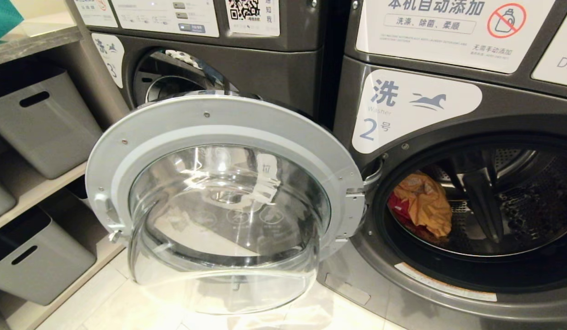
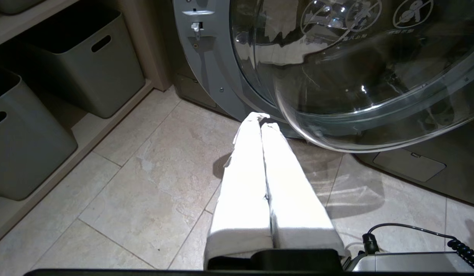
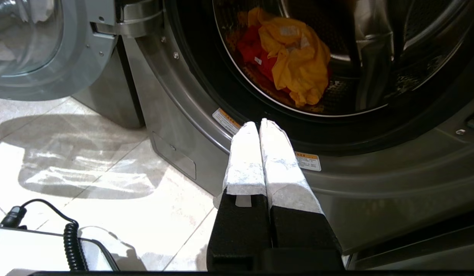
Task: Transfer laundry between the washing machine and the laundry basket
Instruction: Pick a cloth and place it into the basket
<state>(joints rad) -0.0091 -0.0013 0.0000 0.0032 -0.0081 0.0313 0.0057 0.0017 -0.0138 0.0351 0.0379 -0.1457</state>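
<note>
The dark grey washing machine (image 1: 403, 82) marked 2 stands with its round glass door (image 1: 228, 201) swung wide to the left. Inside the drum lies laundry: a yellow garment (image 1: 425, 204) over a red one (image 1: 396, 206), also seen as the yellow garment (image 3: 294, 57) in the right wrist view. My right gripper (image 3: 260, 123) is shut and empty, low before the drum's rim, short of the opening. My left gripper (image 2: 262, 119) is shut and empty, above the floor tiles beneath the door's glass bowl (image 2: 356, 76). The laundry basket is out of view. Neither arm shows in the head view.
A second washer (image 1: 219, 59) stands left of the first, partly behind the open door. Shelves at the left hold grey bins (image 1: 40, 119), also seen as grey bins (image 2: 95, 65). The floor is pale tile (image 2: 137, 180). My base and a coiled cable (image 3: 70, 237) lie below.
</note>
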